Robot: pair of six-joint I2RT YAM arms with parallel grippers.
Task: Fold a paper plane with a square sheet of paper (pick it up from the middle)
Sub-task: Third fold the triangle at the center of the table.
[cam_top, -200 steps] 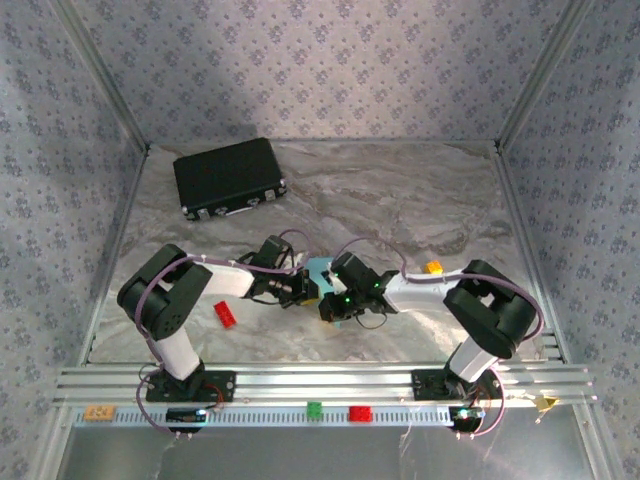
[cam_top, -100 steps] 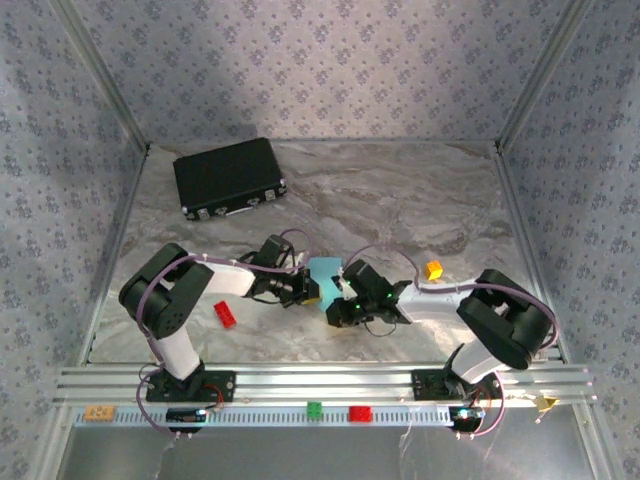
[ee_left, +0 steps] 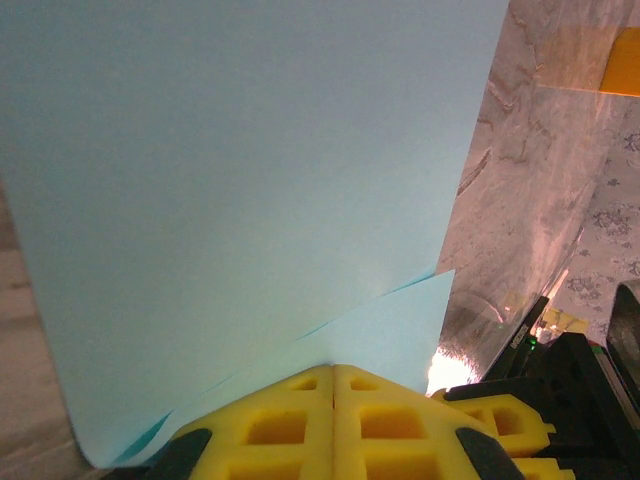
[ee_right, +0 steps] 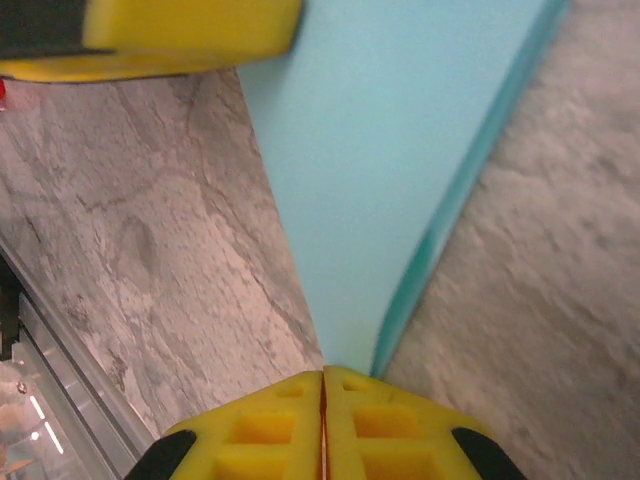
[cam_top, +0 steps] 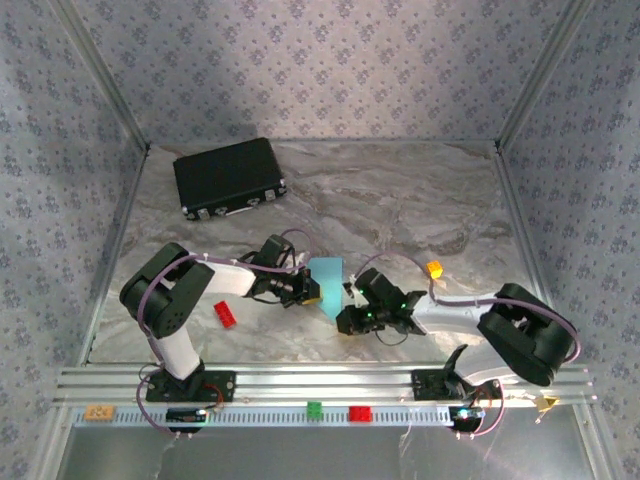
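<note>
The light-blue square sheet of paper (cam_top: 328, 282) is folded into layers and stretched between my two grippers, just above the table. My left gripper (cam_top: 306, 288) is shut on its left edge. In the left wrist view the paper (ee_left: 250, 180) runs up from the closed yellow fingertips (ee_left: 300, 400), with a second layer showing lower right. My right gripper (cam_top: 350, 318) is shut on the paper's near right end. In the right wrist view the paper (ee_right: 390, 150) narrows to a point at the closed jaws (ee_right: 325, 373), and a left gripper finger (ee_right: 180, 30) is at top left.
A black case (cam_top: 230, 177) lies at the back left. A small red brick (cam_top: 225, 314) lies by the left arm and an orange brick (cam_top: 434, 268) right of the paper. A green brick (cam_top: 314, 408) and a red brick (cam_top: 359, 413) sit on the front rail.
My right gripper has slid right and toward the near edge, and the right arm has swung outward. More of the blue paper now shows between the grippers. The left arm has stayed put.
</note>
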